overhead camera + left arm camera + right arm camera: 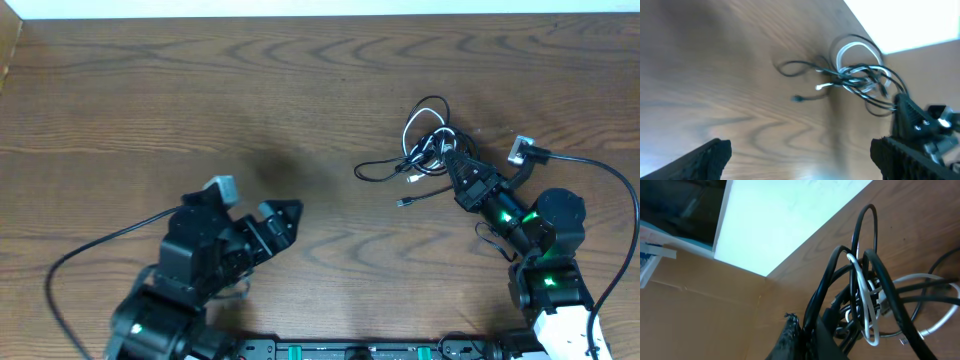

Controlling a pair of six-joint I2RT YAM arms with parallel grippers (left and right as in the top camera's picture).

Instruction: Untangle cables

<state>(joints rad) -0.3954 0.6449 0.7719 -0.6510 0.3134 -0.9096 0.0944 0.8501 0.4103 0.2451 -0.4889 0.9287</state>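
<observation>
Black cables (428,150) pinched in the closed right gripper (451,159).

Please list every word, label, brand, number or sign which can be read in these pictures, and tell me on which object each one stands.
None can be read in any view.
cables: no print visible.
table: bare wood grain, no marking.
cardboard wall: plain, no print.
white strip at the left edge of the right wrist view: bluish marks beside it, too blurred to read.
</observation>
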